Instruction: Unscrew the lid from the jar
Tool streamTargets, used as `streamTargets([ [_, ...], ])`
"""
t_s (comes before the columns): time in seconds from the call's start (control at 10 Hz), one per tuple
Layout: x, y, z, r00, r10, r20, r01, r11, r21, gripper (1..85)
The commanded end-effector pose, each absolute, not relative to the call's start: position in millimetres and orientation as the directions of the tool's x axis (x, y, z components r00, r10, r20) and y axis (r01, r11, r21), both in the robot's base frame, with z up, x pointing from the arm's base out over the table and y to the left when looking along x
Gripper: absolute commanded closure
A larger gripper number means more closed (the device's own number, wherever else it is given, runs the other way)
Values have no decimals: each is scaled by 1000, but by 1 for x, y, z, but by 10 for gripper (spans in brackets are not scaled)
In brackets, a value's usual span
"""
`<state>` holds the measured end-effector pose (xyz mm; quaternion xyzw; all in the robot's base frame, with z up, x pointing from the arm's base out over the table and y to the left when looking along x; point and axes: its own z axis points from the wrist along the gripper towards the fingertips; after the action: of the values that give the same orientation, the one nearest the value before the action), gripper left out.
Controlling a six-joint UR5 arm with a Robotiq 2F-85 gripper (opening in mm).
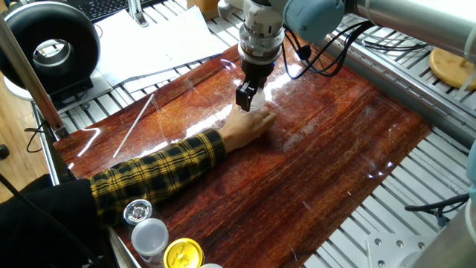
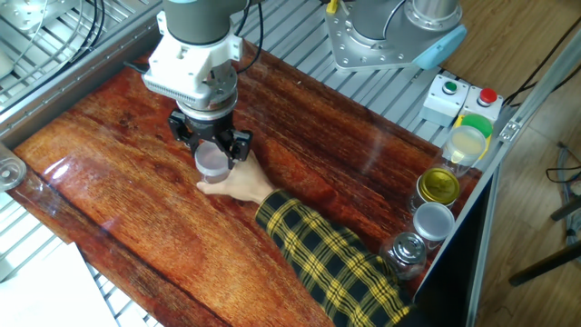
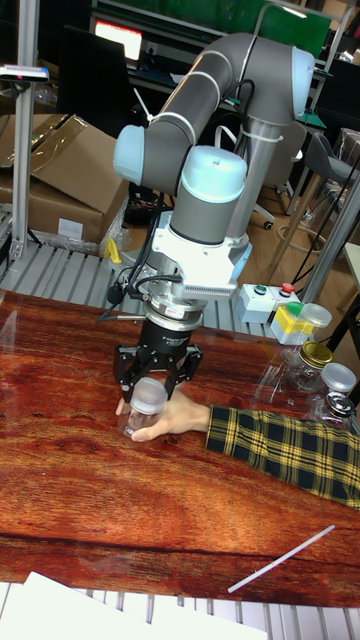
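Observation:
A small clear jar stands on the red-brown wooden table, and a person's hand grips it from the side. On its top sits the translucent white lid. My gripper comes straight down over the lid, its black fingers closed against the lid's two sides. In one fixed view my gripper hides most of the jar and lid, with the hand just below it.
A yellow-and-black plaid sleeve stretches from the hand to the table's edge. Other jars stand there: a yellow-lidded one, a white-lidded one and a metallic-lidded one. A thin white stick lies on the table. A button box sits beyond it.

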<state>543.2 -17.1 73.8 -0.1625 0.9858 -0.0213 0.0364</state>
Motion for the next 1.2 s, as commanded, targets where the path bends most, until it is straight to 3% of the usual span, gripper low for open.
streamTargets([
  [0.0, 535, -19, 77, -924, -381, -28, -379, 924, -51, 443],
  [0.2, 536, -17, 82, -901, -433, -15, -431, 900, -65, 370],
  [1.1, 529, -14, 84, -882, -472, -22, -471, 882, -34, 190],
])
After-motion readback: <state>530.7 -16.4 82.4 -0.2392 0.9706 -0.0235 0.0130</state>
